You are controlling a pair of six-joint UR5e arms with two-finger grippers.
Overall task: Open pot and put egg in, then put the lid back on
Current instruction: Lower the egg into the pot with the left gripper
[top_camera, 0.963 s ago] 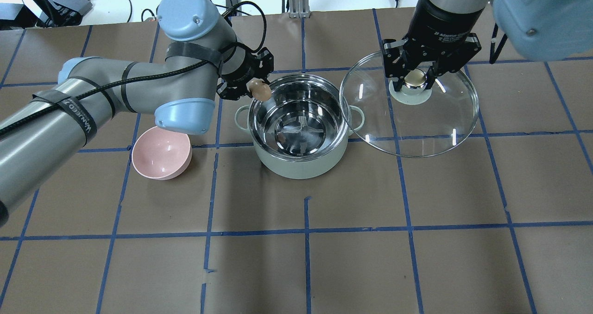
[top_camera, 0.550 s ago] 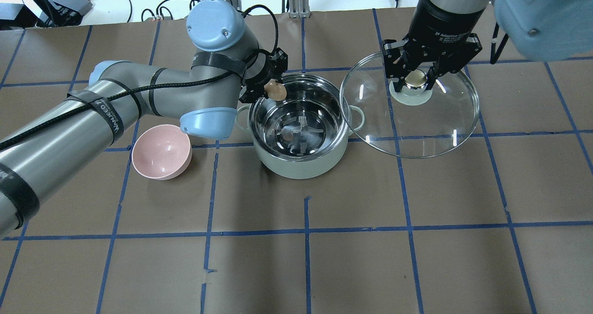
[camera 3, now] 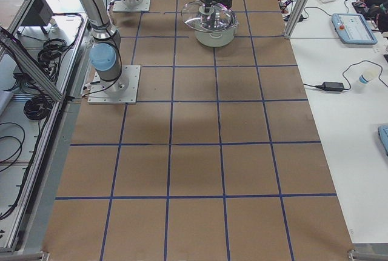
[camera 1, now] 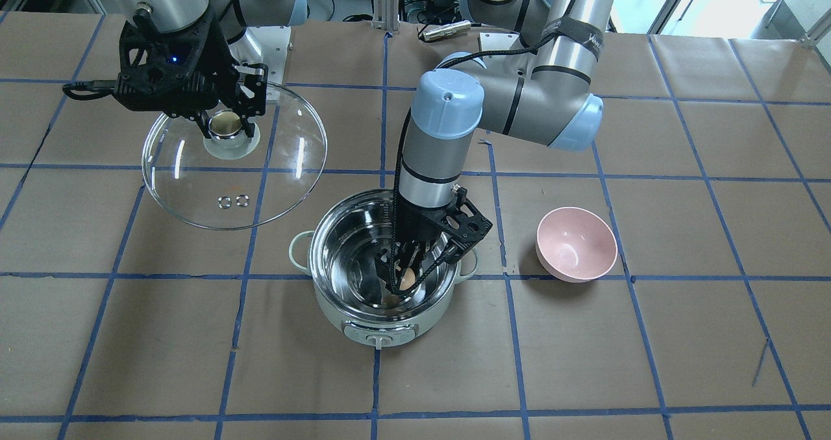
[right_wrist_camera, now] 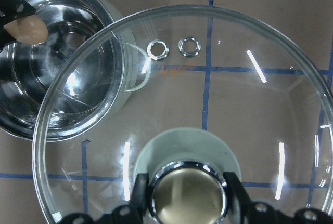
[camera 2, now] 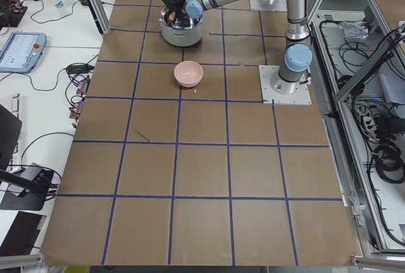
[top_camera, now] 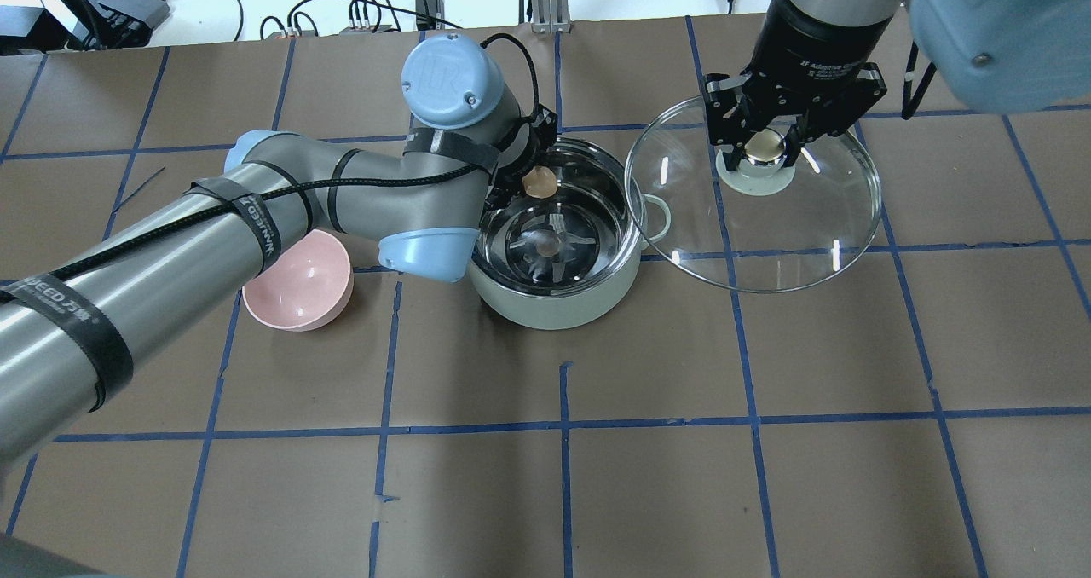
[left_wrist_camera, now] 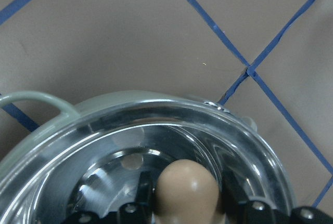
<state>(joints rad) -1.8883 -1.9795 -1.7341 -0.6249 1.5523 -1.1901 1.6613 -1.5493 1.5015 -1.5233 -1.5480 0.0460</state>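
Holding one egg (top_camera: 539, 183) pinched in the left pincer (camera 1: 405, 276) inside the one open pot (top_camera: 588, 301), gripping the one lid (top_camera: 767, 237) by its knob in the right pincer (top_camera: 764, 147) just beside, with one pink bowl (top_camera: 294, 288) nearby.

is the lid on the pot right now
No, the right gripper holds the lid off to the side of the pot, whose steel inside is uncovered.
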